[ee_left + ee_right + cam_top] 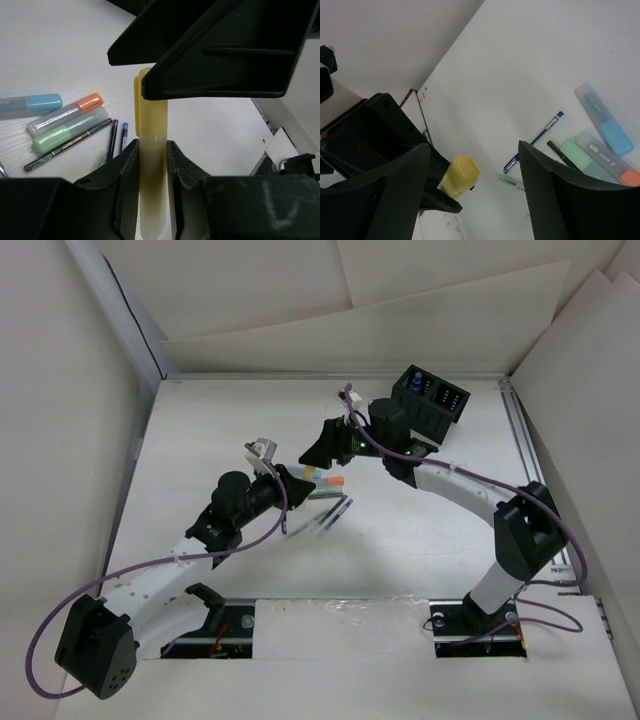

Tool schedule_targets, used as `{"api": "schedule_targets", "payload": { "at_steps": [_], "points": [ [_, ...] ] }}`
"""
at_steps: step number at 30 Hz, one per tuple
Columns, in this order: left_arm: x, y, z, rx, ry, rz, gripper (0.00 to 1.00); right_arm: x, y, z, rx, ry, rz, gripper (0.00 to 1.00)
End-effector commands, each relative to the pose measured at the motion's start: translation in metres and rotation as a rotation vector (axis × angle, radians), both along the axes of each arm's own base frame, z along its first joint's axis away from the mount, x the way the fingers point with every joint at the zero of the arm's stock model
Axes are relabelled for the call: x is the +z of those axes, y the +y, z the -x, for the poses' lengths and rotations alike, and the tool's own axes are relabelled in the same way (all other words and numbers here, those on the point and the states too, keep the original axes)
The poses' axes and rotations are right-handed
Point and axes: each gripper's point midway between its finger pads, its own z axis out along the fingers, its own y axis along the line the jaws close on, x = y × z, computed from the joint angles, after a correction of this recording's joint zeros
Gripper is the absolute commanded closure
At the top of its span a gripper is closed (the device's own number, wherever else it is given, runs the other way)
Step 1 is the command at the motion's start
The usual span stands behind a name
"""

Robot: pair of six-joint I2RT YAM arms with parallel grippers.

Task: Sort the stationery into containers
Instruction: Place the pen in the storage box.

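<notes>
Holding a yellow highlighter in the left gripper, pinched snug on the barrel from both sides, cap end poking out front. Hanging right at that cap with the right gripper, spread wide, nothing in it, cap showing between its 2 fingers from the wrist view, no contact visible. Both up off the table, meeting tip to tip around the middle. Lying flat below, bunched together: 1 blue-capped highlighter, 1 orange-capped marker, 1 pale green highlighter pressed up against it, 1 thin dark pen, then 1 purple-tipped pen and 1 blue-tipped pen side by side. Sitting well apart near the far right corner: the black organiser box, 2 compartments, 1 blue item sticking up in the left compartment. No telling about the other compartment from up there lol.
</notes>
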Motion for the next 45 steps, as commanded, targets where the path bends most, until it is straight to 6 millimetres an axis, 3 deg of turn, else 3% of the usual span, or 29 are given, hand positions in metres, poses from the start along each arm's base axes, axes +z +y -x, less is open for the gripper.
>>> {"api": "schedule_targets", "payload": {
  "at_steps": [1,11,16,25,27,32,34,38,42,43,45],
  "points": [
    [0.034,-0.008,0.006,-0.055,-0.098,0.070,0.97,0.015,0.007,0.005,0.034,-0.043,-0.062,0.25],
    [0.034,-0.007,-0.002,-0.022,-0.090,0.073,0.97,0.010,0.002,0.013,0.029,-0.019,-0.073,0.36],
    [0.035,-0.007,-0.007,-0.002,-0.083,0.078,0.97,0.008,0.000,0.016,0.027,-0.010,-0.076,0.46],
    [0.032,-0.004,-0.014,0.042,-0.065,0.084,0.94,0.004,-0.003,0.016,0.013,-0.005,-0.068,0.84],
    [0.032,-0.004,-0.014,0.042,-0.064,0.084,0.89,0.008,-0.004,0.015,0.003,-0.013,-0.072,0.88],
    [0.032,-0.003,-0.015,0.052,-0.059,0.089,0.62,0.011,-0.006,0.010,-0.036,-0.027,-0.072,0.91],
    [0.032,-0.003,-0.015,0.052,-0.059,0.089,0.01,0.015,-0.012,-0.001,-0.066,-0.036,-0.076,0.91],
    [0.030,-0.001,-0.016,0.062,-0.057,0.076,0.00,0.018,-0.026,-0.023,-0.133,-0.047,-0.076,0.92],
    [0.041,0.003,-0.015,0.080,-0.094,0.087,0.00,0.019,-0.047,-0.056,-0.212,-0.049,-0.072,0.92],
    [0.032,0.006,-0.016,0.094,-0.083,0.066,0.00,0.021,-0.056,-0.065,-0.244,-0.049,-0.068,0.92],
    [0.034,0.011,-0.015,0.114,-0.094,0.072,0.00,0.030,-0.083,-0.094,-0.335,-0.072,-0.064,0.92]
  ]
}}
